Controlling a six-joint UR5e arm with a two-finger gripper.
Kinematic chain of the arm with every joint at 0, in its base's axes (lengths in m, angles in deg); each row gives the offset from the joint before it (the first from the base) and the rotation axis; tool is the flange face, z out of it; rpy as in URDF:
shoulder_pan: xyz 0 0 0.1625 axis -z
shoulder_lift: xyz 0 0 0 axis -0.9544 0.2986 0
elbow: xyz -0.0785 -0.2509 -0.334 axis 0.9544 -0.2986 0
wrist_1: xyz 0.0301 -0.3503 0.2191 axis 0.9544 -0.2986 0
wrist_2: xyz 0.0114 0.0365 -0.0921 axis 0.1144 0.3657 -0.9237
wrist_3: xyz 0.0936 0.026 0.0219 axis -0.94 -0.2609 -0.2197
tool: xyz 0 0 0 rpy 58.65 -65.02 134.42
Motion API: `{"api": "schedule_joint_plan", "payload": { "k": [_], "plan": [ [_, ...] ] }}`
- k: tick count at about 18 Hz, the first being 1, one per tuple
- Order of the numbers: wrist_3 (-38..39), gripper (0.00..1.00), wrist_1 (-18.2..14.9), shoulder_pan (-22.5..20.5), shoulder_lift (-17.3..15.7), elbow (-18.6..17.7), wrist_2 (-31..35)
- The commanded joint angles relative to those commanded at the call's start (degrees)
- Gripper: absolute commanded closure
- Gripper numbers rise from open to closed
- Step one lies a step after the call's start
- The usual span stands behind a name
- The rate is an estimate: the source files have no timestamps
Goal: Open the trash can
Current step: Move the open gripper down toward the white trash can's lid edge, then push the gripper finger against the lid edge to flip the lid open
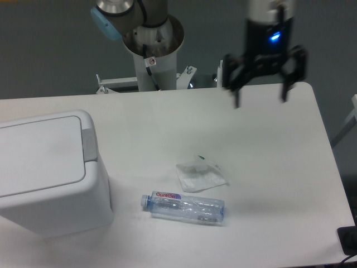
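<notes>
The trash can (47,170) is a large boxy white bin at the table's left side, with a flat white lid lying closed and a grey push-bar strip (89,144) along the lid's right edge. My gripper (261,99) hangs above the far right part of the table, far to the right of the trash can. Its two black fingers are spread wide apart and hold nothing.
A clear plastic bottle (184,207) lies on its side near the table's front middle. A small crumpled clear plastic bag (199,176) lies just behind it. The robot base (152,53) stands at the table's back edge. The white table (279,167) ends on the right.
</notes>
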Motion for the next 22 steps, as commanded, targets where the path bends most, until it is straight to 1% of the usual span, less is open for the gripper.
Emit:
{"api": "schedule_joint_plan", "payload": {
  "k": [1,2,3,6,7,8,10,12,13,18,22],
  "plan": [
    [3.45,0.0,0.0,0.09,0.0,0.0,-3.96],
    [5.23,0.0,-0.09,0.09,-0.35,-0.43,-5.39],
    [5.68,0.0,-0.09,0.7,-0.44,-1.04,-5.84],
    [5.77,0.0,0.09,5.53,0.44,-2.63,-6.37],
    [5.6,0.0,0.09,6.59,1.31,-2.72,-6.37],
    [5.6,0.0,0.09,7.29,1.49,-2.81,-6.46],
    [5.33,0.0,0.87,8.7,1.85,-4.21,-6.37],
    [5.42,0.0,2.89,9.15,1.5,-6.05,-6.02],
    [5.33,0.0,3.16,9.15,1.15,-6.76,-6.02],
    [4.63,0.0,3.08,9.15,0.7,-8.17,-5.93],
    [4.28,0.0,3.6,10.02,0.26,-10.45,-5.93]
  ]
}}
